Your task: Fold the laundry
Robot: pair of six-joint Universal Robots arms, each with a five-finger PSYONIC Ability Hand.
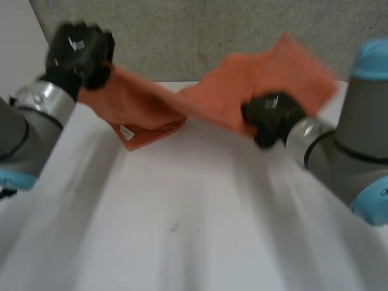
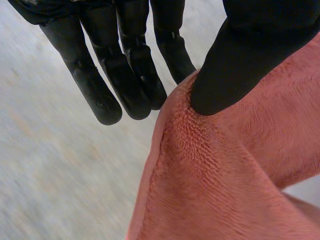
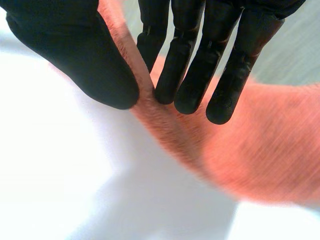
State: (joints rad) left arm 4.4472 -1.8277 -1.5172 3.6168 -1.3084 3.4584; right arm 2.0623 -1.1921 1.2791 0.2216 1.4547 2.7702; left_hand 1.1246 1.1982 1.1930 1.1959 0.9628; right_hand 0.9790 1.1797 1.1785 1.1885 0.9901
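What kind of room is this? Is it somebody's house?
Probably a robot test bench, not a home: a white table, a plain grey wall behind it, and two robot arms whose left hand and right hand pinch an orange towel.

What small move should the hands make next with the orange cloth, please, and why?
Probably lower them: the left hand and right hand each pinch the orange cloth aloft, and its edge is stretched nearly straight between them over the table.
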